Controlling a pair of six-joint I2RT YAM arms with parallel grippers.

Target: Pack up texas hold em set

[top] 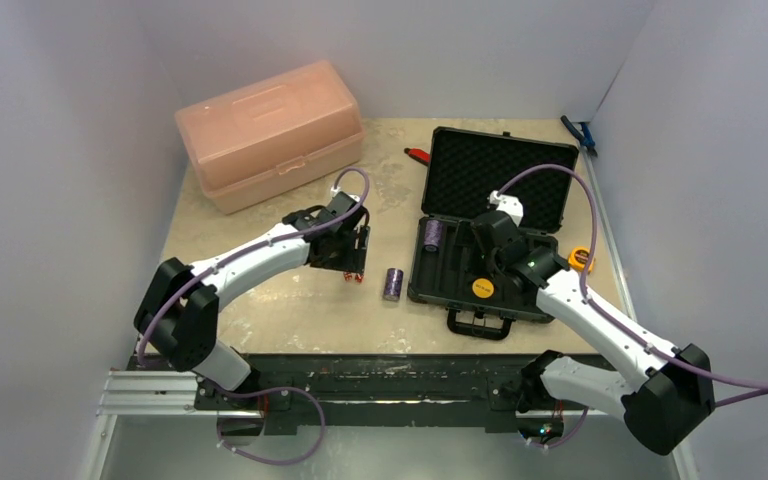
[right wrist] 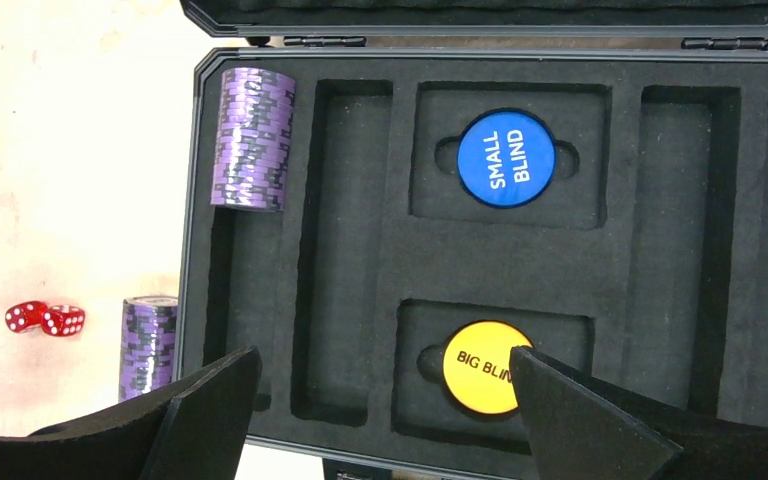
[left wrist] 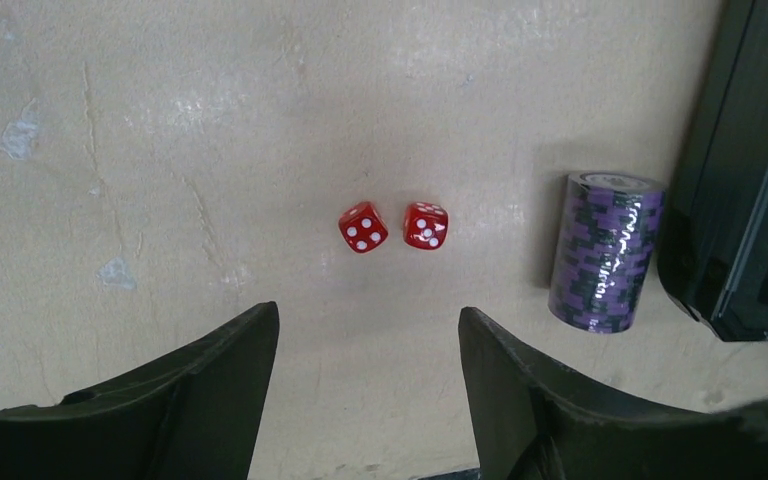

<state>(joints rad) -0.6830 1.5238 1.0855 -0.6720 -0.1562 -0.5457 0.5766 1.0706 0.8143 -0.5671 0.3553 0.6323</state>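
2 red dice (left wrist: 364,228) side by side on the table (left wrist: 160,120) near the purple chip stack (left wrist: 608,250) lying on its side, outside the briefcase (left wrist: 750,150) — tiny, hard, light, likely to skitter, so pinch flat outer faces low — left gripper (left wrist: 367,312) apart and empty, right gripper (right wrist: 385,352) wide, empty.

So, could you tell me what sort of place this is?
Probably a robotics lab workcell: plain white panels wall in a scuffed tabletop, the left arm and right arm are bolted to a metal rail at its near edge, and an open black case sits on it.
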